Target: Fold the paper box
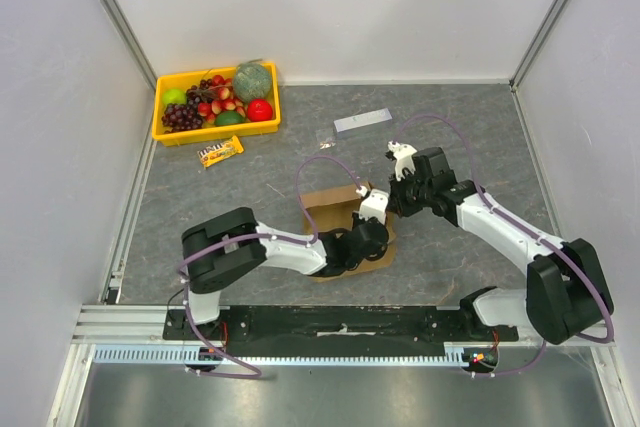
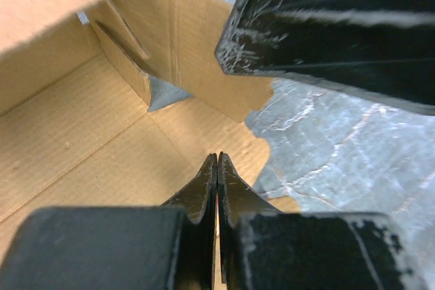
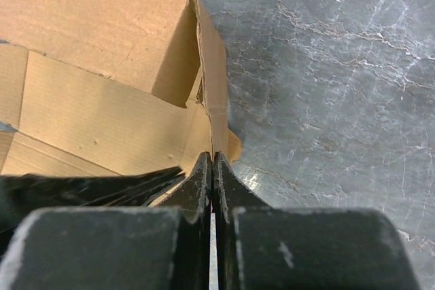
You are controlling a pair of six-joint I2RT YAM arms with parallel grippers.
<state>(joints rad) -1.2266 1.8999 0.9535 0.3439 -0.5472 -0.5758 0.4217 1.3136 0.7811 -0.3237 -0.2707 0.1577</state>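
The paper box (image 1: 325, 209) lies half-formed at the middle of the table (image 1: 480, 137), towards its near edge, with its floor flat and one side wall standing. Both arms meet at its right side. The left gripper (image 1: 362, 239) sits over the floor panel just inside that side, fingers pressed together on nothing. The right gripper (image 1: 389, 207) is at the far right corner, also pressed together, its tips in line with the standing wall (the wall's edge runs straight to them). Whether they nip cardboard I cannot tell. The next fold likely turns on that wall, nearest the right gripper.
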